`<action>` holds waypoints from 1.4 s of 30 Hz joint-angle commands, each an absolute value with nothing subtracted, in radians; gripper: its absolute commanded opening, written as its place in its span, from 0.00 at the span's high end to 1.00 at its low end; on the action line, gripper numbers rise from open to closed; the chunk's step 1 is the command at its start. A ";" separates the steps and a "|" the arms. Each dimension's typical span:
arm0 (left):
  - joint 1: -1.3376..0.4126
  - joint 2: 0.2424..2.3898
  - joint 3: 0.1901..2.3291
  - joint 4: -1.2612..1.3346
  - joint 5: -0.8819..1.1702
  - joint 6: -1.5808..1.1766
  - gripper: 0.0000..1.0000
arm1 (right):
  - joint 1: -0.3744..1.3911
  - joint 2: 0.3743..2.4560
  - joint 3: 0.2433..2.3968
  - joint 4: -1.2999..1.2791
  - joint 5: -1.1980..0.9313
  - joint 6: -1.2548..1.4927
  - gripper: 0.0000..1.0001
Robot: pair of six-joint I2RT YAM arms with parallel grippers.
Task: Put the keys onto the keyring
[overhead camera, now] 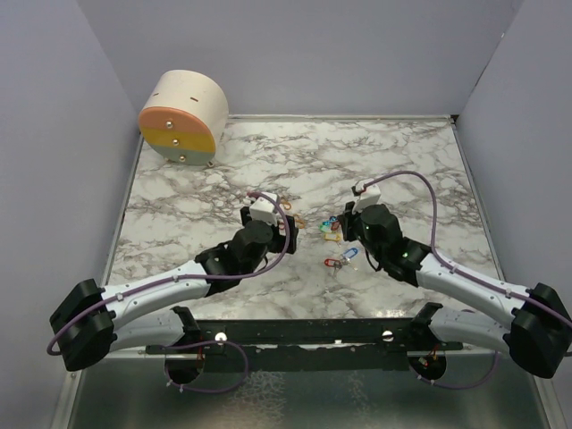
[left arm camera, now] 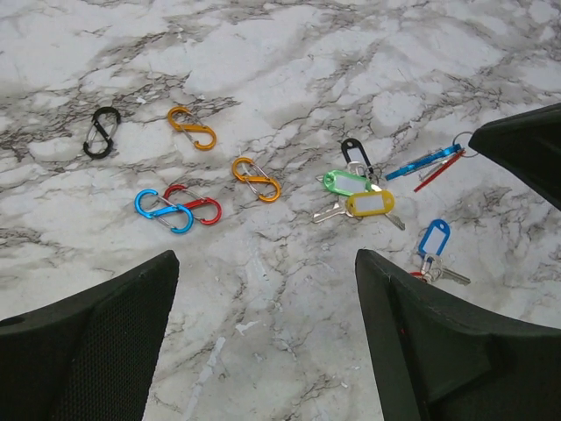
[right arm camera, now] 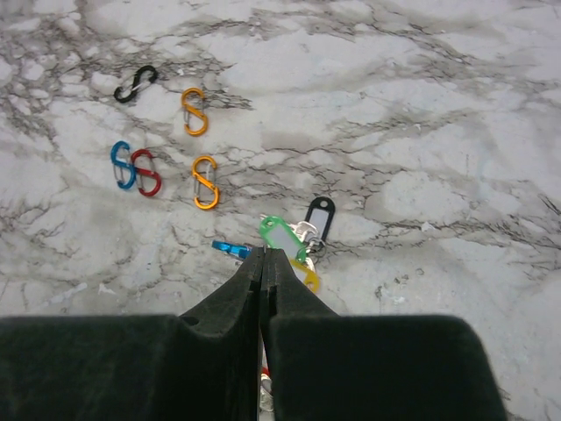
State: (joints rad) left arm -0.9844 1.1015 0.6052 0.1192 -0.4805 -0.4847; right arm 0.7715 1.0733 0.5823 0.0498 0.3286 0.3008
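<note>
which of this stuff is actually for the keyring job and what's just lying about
For the job:
- keys with coloured tags
- S-clips, probably the keyrings

Lying about:
- round box at the back left

Work cell, viewed from its near side. A tabletop (overhead camera: 357,161) patterned as white marble with grey veining is enclosed by three plain lavender-grey panels: back wall (overhead camera: 313,54), left wall (overhead camera: 54,161) and right wall (overhead camera: 527,161). A cream drum (overhead camera: 183,118) lies in the far left corner (round face banded orange, yellow, blue-grey). Lighting is soft and even — shadows faint.
</note>
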 commanded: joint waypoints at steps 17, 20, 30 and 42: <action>-0.988 1.053 0.580 0.102 -0.557 -0.490 0.01 | 0.478 1.349 0.908 0.016 0.330 0.290 0.99; -0.988 1.048 0.573 0.106 -0.557 -0.492 0.01 | 0.470 1.408 0.975 0.016 0.307 0.278 0.99; -0.988 1.042 0.574 0.094 -0.559 -0.491 0.01 | 0.390 1.588 1.101 0.053 0.217 0.282 0.99; -0.988 1.149 0.597 0.134 -0.528 -0.483 0.01 | 0.188 1.661 1.046 0.105 0.089 0.329 0.99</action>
State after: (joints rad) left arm -0.9840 1.1164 0.5793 0.0990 -0.5407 -0.4938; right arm 0.2302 1.6459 1.0687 0.0517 0.1574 0.3016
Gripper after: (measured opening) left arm 0.991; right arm 0.011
